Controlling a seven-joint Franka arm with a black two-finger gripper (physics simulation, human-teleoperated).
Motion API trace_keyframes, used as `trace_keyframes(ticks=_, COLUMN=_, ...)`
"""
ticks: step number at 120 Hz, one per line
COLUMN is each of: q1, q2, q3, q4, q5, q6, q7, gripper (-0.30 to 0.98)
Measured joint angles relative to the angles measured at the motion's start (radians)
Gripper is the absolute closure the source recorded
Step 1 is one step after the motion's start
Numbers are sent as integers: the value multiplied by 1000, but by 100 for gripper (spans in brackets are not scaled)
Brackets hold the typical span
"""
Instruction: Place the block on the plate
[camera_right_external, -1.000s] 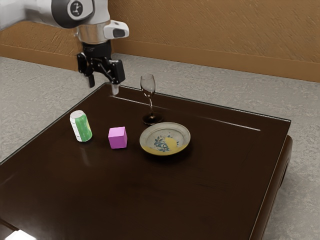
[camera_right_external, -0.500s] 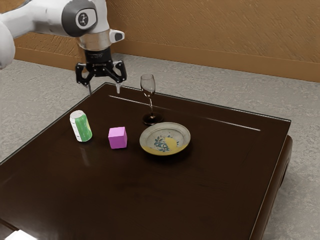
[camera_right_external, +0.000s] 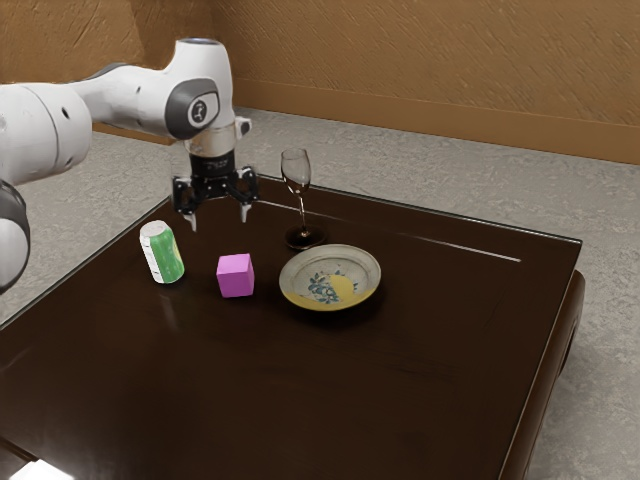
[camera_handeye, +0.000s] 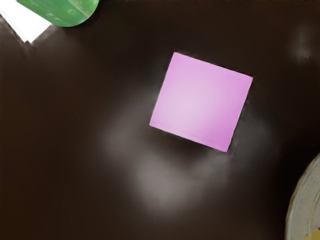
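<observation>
The robot arm (camera_right_external: 140, 100) wears a smooth white shell of rounded, tube-like sections with thin dark seams. At the exterior view's eleven o'clock, a dark grey joint cap (camera_right_external: 181, 108) frames a pale oval badge (camera_right_external: 205, 100) with a dark round emblem. Below it, towards six o'clock, sit a silvery-beige metal collar (camera_right_external: 210, 142) and a black two-finger hand (camera_right_external: 219, 222) with faint pale lettering, angular links, small light fasteners and pale grey tips.
</observation>
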Motion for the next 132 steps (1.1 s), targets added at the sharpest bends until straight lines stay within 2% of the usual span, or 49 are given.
trace_keyframes(ticks=13, q1=22, q2=95, q3=-27, q4=105, q5=3, q6=33, q7=-15, gripper=0)
trace_keyframes(ticks=30, q1=73, q2=176, q3=-67, q4=161, q5=7, q6=62, q7=-29, gripper=0)
trace_keyframes(ticks=46, q1=157, q2=227, q3=-184, q4=186, q5=69, q6=84, q7=-35, gripper=0)
trace_keyframes(ticks=59, q1=236, q2=203, q3=-233, q4=110, q5=110, q6=117, q7=-39, gripper=0)
trace_keyframes(ticks=74, q1=259, q2=223, q3=-302, q4=84, q5=172, q6=155, q7=-42, gripper=0)
trace_keyframes(ticks=91, q1=271, q2=228, q3=-316, q4=76, q5=226, q6=178, q7=-32, gripper=0)
trace_keyframes(ticks=132, q1=294, q2=296, q3=-352, q4=75, q5=256, q6=222, q7=-9, gripper=0)
